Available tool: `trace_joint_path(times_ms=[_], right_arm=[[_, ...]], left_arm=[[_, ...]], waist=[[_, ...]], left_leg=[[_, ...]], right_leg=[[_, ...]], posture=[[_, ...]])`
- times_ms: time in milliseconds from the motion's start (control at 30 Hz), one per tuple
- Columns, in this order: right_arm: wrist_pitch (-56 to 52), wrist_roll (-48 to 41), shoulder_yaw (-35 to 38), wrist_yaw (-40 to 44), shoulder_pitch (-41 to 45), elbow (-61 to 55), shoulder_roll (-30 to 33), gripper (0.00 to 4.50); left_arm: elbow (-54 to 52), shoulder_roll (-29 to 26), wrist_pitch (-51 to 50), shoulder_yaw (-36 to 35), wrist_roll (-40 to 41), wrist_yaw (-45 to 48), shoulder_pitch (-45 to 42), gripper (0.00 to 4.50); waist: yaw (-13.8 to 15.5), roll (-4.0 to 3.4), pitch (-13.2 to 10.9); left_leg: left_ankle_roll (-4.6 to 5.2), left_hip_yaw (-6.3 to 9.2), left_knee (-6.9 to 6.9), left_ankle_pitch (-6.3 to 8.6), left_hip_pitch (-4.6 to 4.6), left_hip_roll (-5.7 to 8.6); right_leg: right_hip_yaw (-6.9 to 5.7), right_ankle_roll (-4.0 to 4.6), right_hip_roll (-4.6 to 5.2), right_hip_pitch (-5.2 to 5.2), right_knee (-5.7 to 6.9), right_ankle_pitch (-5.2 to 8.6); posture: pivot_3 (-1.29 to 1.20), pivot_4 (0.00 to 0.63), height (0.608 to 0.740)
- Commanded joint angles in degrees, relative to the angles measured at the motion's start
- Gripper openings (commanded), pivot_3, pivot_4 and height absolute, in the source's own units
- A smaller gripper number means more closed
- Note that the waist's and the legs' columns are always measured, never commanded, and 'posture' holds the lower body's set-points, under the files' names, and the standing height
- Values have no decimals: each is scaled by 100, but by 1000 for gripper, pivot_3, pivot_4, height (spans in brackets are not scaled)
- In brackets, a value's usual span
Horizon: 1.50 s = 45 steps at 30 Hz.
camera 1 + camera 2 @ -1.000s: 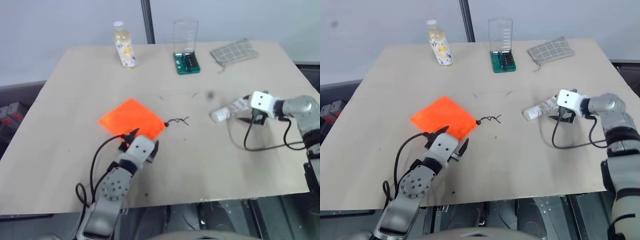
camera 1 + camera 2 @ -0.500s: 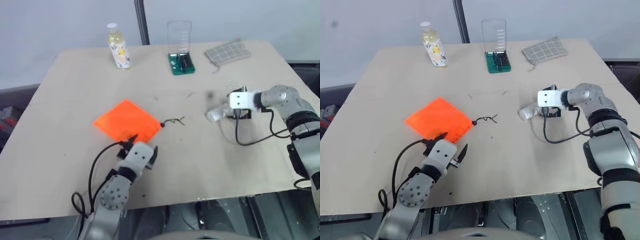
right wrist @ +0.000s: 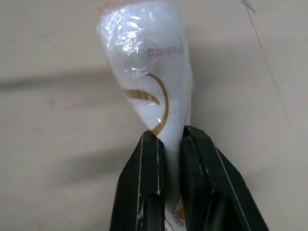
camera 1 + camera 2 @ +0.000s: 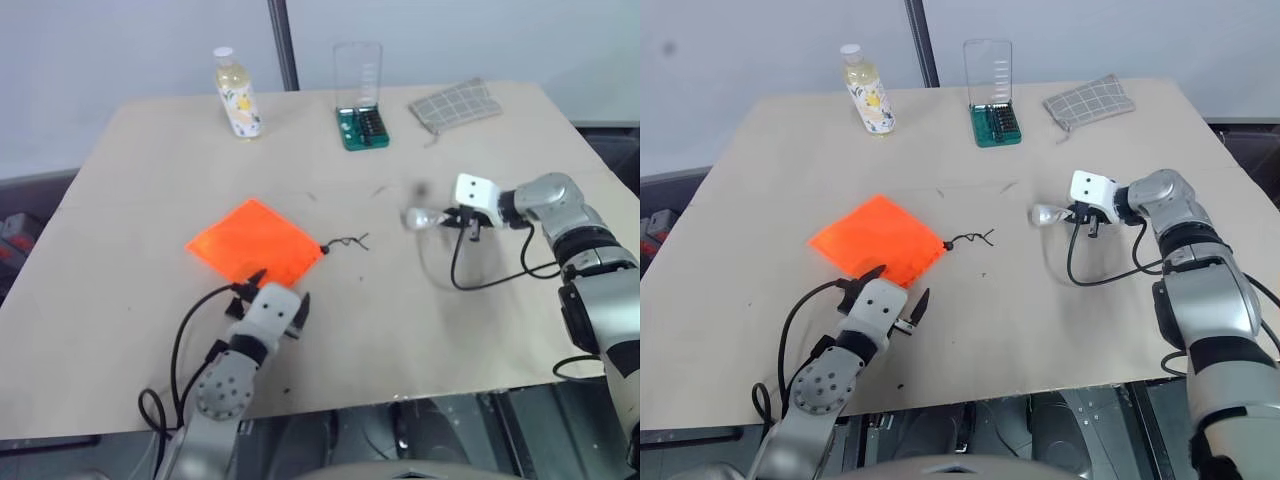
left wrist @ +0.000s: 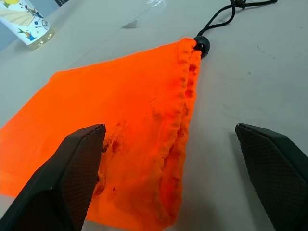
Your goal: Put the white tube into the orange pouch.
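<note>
The white tube (image 3: 149,82) is pinched at its flat end between the two black fingers of my right gripper (image 3: 169,144), which is shut on it. From the head, the white tube (image 4: 420,217) sticks out leftward from the right gripper (image 4: 452,216), right of the table's middle. The orange pouch (image 4: 257,243) lies flat on the table, its dark cord (image 4: 347,242) trailing to the right. My left gripper (image 4: 275,290) is open just in front of the pouch's near corner. In the left wrist view the orange pouch (image 5: 120,130) lies between the spread fingers (image 5: 72,178).
At the table's far edge stand a yellowish bottle (image 4: 237,92), a clear case on a green base (image 4: 363,96) and a grey checked cloth (image 4: 455,104). A black cable (image 4: 470,272) loops on the table by the right arm. The table's front edge (image 4: 400,395) is close.
My right gripper has closed on the white tube's flat end and swung it a little to the left. The left gripper has stayed by the pouch.
</note>
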State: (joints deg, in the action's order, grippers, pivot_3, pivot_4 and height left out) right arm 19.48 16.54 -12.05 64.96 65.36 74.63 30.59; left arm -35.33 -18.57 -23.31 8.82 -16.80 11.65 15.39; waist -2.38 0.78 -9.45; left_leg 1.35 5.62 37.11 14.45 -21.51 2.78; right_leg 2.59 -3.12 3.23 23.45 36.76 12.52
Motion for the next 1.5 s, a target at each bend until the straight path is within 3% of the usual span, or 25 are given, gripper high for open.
trace_joint_path(times_ms=[33,267,333,400,533,633,700,733,900,1167,1333,1433,1500], right_arm=[[-730,-44,52,135,-122,62,24,407],[-2320,-641,386,1261,-557,-901,403,407],[-3116,-758,368,1459,-937,-1744,595,407],[-4578,-1092,556,1379,-1403,-3024,705,407],[-6779,-1539,924,728,-2223,-4994,703,407],[-7544,-1708,1232,27,-2748,-5903,541,1360],[-7605,-1923,1541,-329,-2887,-6200,375,2454],[-7351,-2026,1634,-321,-2966,-6291,384,2668],[-5730,-2203,1604,162,-3502,-6295,845,2668],[-2771,-1882,1122,160,-3574,-4909,1109,2668],[-2691,-2403,1371,497,-3282,-4756,1154,2668],[-2890,-2446,1291,791,-3226,-4697,1380,3424],[-2813,-2298,1268,561,-3134,-4542,1433,4381]], left_arm=[[-252,-19,41,-123,-40,24,-76,4500],[-225,-94,115,-205,-18,121,-63,4500],[-236,-106,122,-239,-7,152,-42,4500],[-238,-122,123,-271,19,188,-22,4500],[-188,-151,155,-251,45,276,-19,4500],[-107,-201,181,-263,86,375,-118,4500],[-25,-247,207,-334,135,432,-182,4500],[10,-268,216,-362,160,456,-208,4500],[121,-316,262,-376,226,524,-281,4500],[303,-327,390,-402,276,559,-355,4500],[299,-308,426,-440,299,557,-273,4500],[314,-290,453,-404,286,541,-247,4500],[355,-278,478,-386,285,532,-261,4500]], waist=[[10,1,1],[100,2,4],[170,-2,6],[215,-4,8],[284,-5,9],[324,0,12],[321,-2,11],[318,-3,12],[320,-7,7],[289,-7,6],[265,-6,5],[270,-15,-1],[271,-16,-1]], left_leg=[[0,0,1,0,0,0],[0,14,4,0,-16,5],[-1,21,2,1,-23,9],[-2,29,-2,2,-28,14],[-3,46,-5,3,-47,18],[-4,50,-5,4,-47,17],[-5,58,-3,4,-50,18],[-5,55,-2,4,-50,18],[-3,45,8,2,-47,20],[-4,38,7,2,-40,18],[-3,36,9,2,-35,14],[-3,32,8,2,-36,15],[-3,30,8,2,-37,15]], right_leg=[[0,0,0,-1,0,0],[-15,1,8,2,-6,0],[-23,0,17,8,-6,0],[-32,0,46,10,-8,0],[-46,0,59,17,-22,0],[-54,0,58,16,-23,1],[-63,0,58,15,-23,1],[-61,0,58,16,-23,1],[-59,-4,29,10,-23,2],[-55,-5,26,5,-25,3],[-47,-5,20,0,-24,2],[-44,-5,22,1,-25,2],[-43,-5,24,1,-28,2]], posture=[[0,150,740],[0,150,740],[0,150,740],[0,150,740],[0,150,740],[0,150,740],[0,150,740],[0,150,740],[0,150,740],[0,150,740],[0,150,740],[0,150,740],[0,150,740]])
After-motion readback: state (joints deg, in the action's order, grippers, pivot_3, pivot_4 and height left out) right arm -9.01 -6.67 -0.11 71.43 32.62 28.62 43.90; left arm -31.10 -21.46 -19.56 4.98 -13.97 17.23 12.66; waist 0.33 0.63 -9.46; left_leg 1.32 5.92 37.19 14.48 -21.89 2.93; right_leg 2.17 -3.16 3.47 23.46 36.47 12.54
